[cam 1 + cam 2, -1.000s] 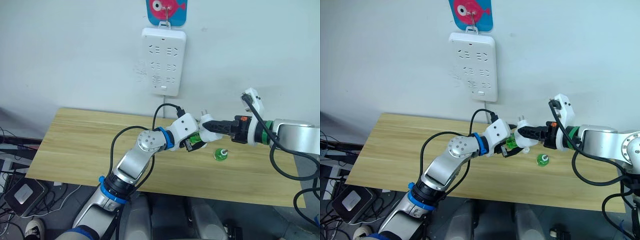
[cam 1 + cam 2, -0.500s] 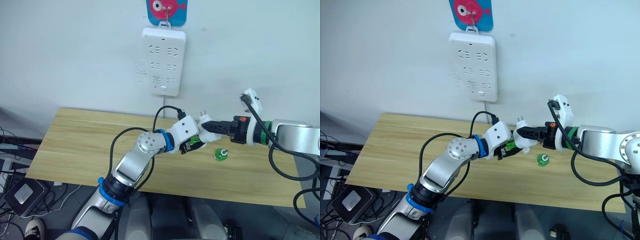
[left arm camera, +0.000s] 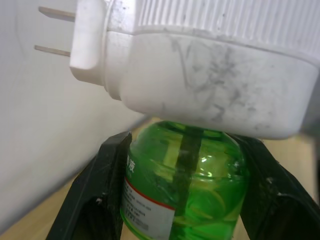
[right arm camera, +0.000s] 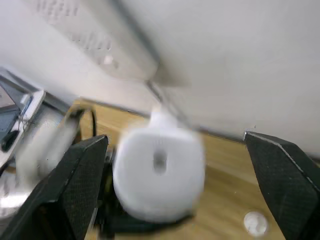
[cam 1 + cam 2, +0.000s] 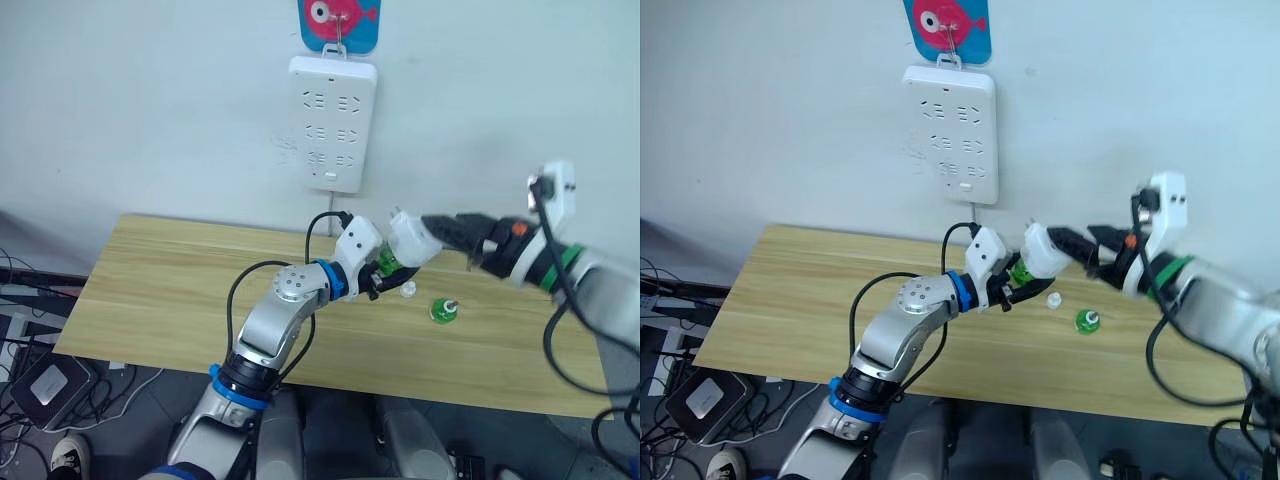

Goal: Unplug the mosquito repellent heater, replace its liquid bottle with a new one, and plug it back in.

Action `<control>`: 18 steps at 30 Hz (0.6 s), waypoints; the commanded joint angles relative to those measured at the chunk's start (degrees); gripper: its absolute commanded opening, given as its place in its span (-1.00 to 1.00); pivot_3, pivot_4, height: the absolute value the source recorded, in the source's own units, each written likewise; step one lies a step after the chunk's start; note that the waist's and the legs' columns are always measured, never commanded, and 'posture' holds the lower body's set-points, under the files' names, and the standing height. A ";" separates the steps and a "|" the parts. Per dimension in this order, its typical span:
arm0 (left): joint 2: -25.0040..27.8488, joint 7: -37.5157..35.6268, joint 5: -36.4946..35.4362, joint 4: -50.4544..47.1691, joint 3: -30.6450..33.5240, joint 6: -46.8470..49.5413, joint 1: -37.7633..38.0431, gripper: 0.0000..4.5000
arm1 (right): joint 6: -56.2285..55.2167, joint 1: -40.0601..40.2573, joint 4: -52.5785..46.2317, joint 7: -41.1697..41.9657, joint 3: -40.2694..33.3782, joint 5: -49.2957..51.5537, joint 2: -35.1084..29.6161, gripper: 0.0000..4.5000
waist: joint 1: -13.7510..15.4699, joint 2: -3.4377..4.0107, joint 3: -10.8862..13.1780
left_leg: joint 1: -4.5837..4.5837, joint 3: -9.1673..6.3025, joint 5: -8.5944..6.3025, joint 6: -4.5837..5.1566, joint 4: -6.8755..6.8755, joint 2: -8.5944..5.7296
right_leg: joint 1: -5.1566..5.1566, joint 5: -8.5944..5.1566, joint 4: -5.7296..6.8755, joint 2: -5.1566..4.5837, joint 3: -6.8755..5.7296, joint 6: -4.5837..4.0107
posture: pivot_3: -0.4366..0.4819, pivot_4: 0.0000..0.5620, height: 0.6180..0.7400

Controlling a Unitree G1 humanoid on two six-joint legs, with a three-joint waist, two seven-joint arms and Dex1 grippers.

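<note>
The mosquito repellent heater (image 5: 406,240), white with two prongs pointing up, sits on top of a green liquid bottle (image 5: 386,263) held above the table. My left gripper (image 5: 379,275) is shut on that bottle; in the left wrist view its black fingers (image 3: 102,195) clamp the green bottle (image 3: 185,185) under the heater (image 3: 210,85). To the heater's right, my right gripper (image 5: 441,228) stands open. Its fingers (image 4: 82,175) are spread wide on either side of the heater (image 4: 157,172) without touching it. A second green bottle (image 5: 441,309) stands on the table.
A long white power strip (image 5: 333,122) hangs on the wall under a fish-shaped hook (image 5: 338,18). A small white cap (image 5: 408,291) lies on the wooden table (image 5: 170,290) beside the standing bottle. Cables and boxes sit on the floor at the left.
My right gripper has let go of the heater, opened wide and drawn back up to the right. The heater now rests on the bottle in my left gripper, slightly higher.
</note>
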 commanded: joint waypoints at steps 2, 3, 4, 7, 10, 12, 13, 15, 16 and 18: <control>-1.70 -0.08 -5.14 -2.31 2.67 0.86 0.02 0.09 | -2.90 3.96 -7.59 0.86 -1.09 -3.08 0.20 1.00 | -0.84 0.04 -0.05 | 0.05 0.01 0.01 -0.01 0.09 0.01 | 0.02 0.00 0.07 0.00 0.01 0.00 | -0.50 -0.06 1.00; -1.61 -0.37 -5.73 -2.47 2.70 1.31 -0.12 0.09 | -3.51 4.16 -7.87 0.56 -0.62 -3.72 0.64 1.00 | -1.18 0.03 -0.06 | 0.06 0.00 0.01 -0.01 0.15 0.01 | 0.04 0.00 0.15 0.01 0.01 0.00 | -0.50 -0.07 1.00; -1.49 -0.59 -6.12 -2.61 2.65 1.69 -0.25 0.09 | -4.16 4.13 -8.03 0.10 0.03 -4.48 1.38 1.00 | -1.47 0.04 -0.07 | 0.06 -0.01 0.01 -0.01 0.24 0.01 | 0.05 0.00 0.20 0.02 0.01 0.01 | -0.51 -0.08 1.00; -1.26 -0.89 -6.91 -2.86 2.49 2.41 -0.47 0.09 | -5.24 3.55 -7.99 -0.59 1.88 -6.53 3.04 1.00 | -1.86 0.03 -0.10 | 0.06 -0.02 -0.01 0.03 0.51 0.00 | 0.06 0.00 0.40 0.06 0.06 0.03 | -0.52 -0.09 1.00; -1.05 -1.11 -7.76 -3.83 2.01 3.17 -0.30 0.09 | -6.28 1.73 -7.14 -2.26 5.21 -9.67 6.56 1.00 | -2.00 0.02 -0.12 | 0.08 -0.03 -0.02 0.05 0.69 0.01 | 0.06 -0.13 0.63 0.10 0.09 0.24 | -0.51 -0.11 1.00; -1.14 -0.61 -8.31 -4.54 2.03 3.79 0.01 0.09 | -6.11 1.13 -6.94 -2.72 7.01 -11.50 8.14 1.00 | -2.13 0.03 -0.13 | 0.10 -0.03 -0.02 0.05 0.73 0.00 | 0.04 -0.13 0.76 0.10 0.11 0.25 | -0.49 -0.12 1.00; -1.20 -0.35 -8.49 -4.75 2.14 4.07 0.10 0.09 | -5.96 0.99 -6.90 -2.85 7.58 -12.24 8.60 1.00 | -2.16 0.03 -0.13 | 0.10 -0.04 -0.01 0.04 0.73 0.00 | 0.04 -0.13 0.80 0.10 0.11 0.25 | -0.48 -0.12 1.00; -1.04 -0.24 -8.88 -5.45 1.90 4.51 0.41 0.09 | -6.31 0.50 -6.51 -3.34 8.67 -13.66 10.12 1.00 | -2.17 0.03 -0.14 | 0.10 -0.05 0.00 0.03 0.73 0.00 | 0.04 -0.13 0.80 0.10 0.10 0.25 | -0.47 -0.13 1.00; -0.95 -0.20 -9.03 -5.83 1.72 4.64 0.65 0.09 | -6.44 -0.01 -6.16 -3.62 9.23 -14.48 11.01 1.00 | -2.16 0.05 -0.15 | 0.10 -0.06 0.00 0.03 0.73 0.00 | 0.04 -0.13 0.80 0.10 0.09 0.24 | -0.46 -0.13 1.00; -1.07 0.22 -9.44 -6.50 1.59 5.20 1.14 0.09 | -6.73 -1.12 -5.34 -4.16 10.03 -16.10 12.94 1.00 | -2.16 0.05 -0.17 | 0.10 -0.06 0.00 0.02 0.73 0.00 | 0.04 -0.10 0.81 0.10 0.09 0.19 | -0.45 -0.12 1.00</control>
